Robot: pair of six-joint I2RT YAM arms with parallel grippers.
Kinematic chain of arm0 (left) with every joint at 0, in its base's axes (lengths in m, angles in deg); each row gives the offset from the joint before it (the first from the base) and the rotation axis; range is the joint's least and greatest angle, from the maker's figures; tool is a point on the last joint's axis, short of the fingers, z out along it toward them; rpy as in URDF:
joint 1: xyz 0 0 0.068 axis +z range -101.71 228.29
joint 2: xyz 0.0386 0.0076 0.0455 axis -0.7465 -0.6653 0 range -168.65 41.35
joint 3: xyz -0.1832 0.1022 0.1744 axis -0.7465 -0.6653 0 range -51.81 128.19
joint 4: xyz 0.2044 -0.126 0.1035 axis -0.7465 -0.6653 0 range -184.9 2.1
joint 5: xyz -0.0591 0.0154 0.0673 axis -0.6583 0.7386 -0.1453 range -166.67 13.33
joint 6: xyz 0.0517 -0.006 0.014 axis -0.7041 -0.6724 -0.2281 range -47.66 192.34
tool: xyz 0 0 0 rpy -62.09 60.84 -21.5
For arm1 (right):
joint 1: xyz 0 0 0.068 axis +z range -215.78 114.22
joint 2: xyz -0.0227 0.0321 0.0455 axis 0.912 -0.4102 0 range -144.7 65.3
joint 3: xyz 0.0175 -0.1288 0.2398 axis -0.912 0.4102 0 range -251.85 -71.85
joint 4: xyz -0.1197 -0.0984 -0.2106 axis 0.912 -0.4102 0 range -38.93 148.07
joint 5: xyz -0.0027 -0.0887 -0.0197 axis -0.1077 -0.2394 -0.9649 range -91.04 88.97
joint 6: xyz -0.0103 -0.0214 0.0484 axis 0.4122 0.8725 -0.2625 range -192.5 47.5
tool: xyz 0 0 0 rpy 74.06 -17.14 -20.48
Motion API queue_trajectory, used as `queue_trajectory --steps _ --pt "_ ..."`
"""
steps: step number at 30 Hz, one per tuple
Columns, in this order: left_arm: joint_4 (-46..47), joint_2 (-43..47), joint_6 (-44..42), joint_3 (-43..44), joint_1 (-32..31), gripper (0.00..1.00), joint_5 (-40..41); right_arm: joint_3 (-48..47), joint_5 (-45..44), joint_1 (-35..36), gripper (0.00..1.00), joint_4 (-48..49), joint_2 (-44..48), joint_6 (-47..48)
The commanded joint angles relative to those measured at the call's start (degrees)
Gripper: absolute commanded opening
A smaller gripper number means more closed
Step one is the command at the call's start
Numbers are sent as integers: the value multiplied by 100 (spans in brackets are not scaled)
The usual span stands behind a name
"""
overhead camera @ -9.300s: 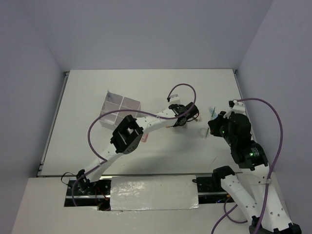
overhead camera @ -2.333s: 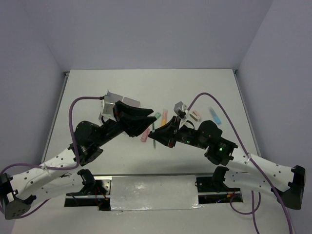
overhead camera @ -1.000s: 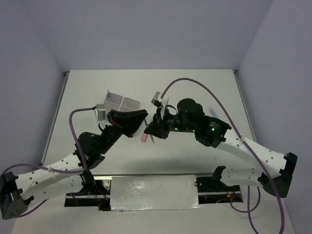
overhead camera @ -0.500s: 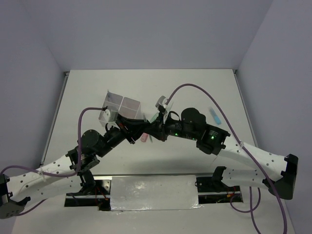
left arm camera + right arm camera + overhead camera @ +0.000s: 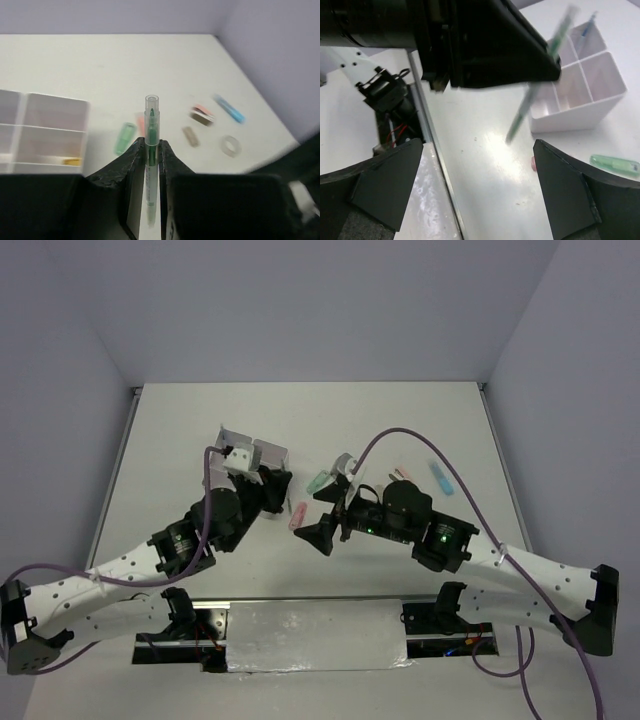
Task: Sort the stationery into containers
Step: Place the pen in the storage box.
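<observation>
1. the box (image 5: 55, 107) is translucent whitish plastic, square and thin-walled, and a cross of partitions splits it into four cells. a stubby orange-yellow marker (image 5: 71, 161) lies flat in one cell.
2. the left gripper (image 5: 151, 146) is clenched on a thin green pen (image 5: 151, 114) with a clear cap. its matte black fingers (image 5: 132, 166) pinch the barrel, holding the pen in the air just beside the box.
3. the right gripper (image 5: 479, 147) is released. its two black wedge-shaped fingers are spread wide with nothing between them, and it hangs to the right of the box in the top view.
4. just right of the box, a translucent green marker (image 5: 124, 138) and a pink marker (image 5: 297, 517) lie on the table, both short and rounded.
5. farther from the box on that side are a small tan eraser block (image 5: 190, 136), a clear tape ring (image 5: 230, 146) and a blue marker (image 5: 229, 109), each apart from the others.
6. the table (image 5: 200, 415) under the box is smooth and off-white, with a faint sheen.
7. plain pale lavender walls stand on three sides of it.
</observation>
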Motion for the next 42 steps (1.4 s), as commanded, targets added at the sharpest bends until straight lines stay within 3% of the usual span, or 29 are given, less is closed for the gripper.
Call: queue_trajectory --steps 1,3,5,8,11,16,22,34,40,42 --pt "-242 -237 -384 511 -3 0 2101 459 -720 1 100 161 428 -146" --pt "64 -501 -481 590 66 0 3057 697 -740 -8 100 144 789 -261" --pt "215 -791 -474 730 461 0 3457 1040 -740 -8 100 152 1235 -348" --pt "303 -1194 -175 889 1584 0 3030 1357 -678 -8 100 135 1772 -384" --pt "1336 -1608 -428 803 2516 0 2686 1559 -740 -8 100 -172 2212 -393" --pt "2429 -2118 -377 653 3204 0 2186 1700 -740 -17 100 -313 2697 -358" --pt "2879 -2953 -500 933 3442 0 2017 1709 -740 -8 100 -410 2908 -384" --pt "3485 -3569 -148 635 3670 6 1859 1525 -494 -8 100 -296 2601 -340" --pt "3503 -3806 10 512 3723 27 1771 1612 -511 -8 100 -138 2530 -375" --pt "3416 -3868 45 503 3723 39 1710 1621 -511 -8 100 -112 2487 -401"
